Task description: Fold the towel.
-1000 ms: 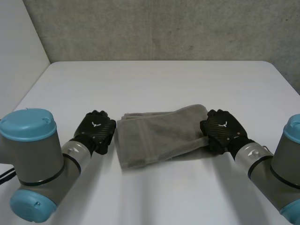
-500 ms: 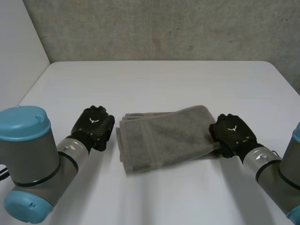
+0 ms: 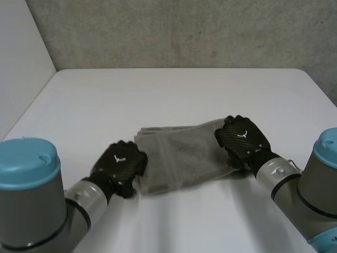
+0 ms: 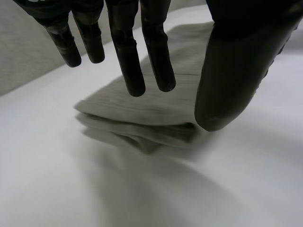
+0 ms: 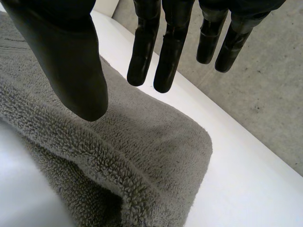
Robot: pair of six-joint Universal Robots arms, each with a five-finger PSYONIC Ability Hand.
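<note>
A grey folded towel (image 3: 181, 155) lies across the middle of the white table (image 3: 174, 95), its layers stacked at the left end. My left hand (image 3: 120, 163) hovers at the towel's near left corner. In the left wrist view its fingers (image 4: 128, 56) hang straight over the layered edge of the towel (image 4: 156, 109), thumb apart, gripping nothing. My right hand (image 3: 241, 139) is over the towel's right end. In the right wrist view its straight fingers (image 5: 161, 47) and thumb stand spread above the rounded fold of the towel (image 5: 142, 156), holding nothing.
A grey concrete wall (image 3: 179, 31) rises behind the table's far edge. White table surface lies bare beyond the towel and to both sides. My two grey arms come in from the near corners.
My left hand has shifted right and nearer, up to the towel's near left corner. My right hand has moved left, back over the towel's right end. The towel's right end looks slightly lifted.
</note>
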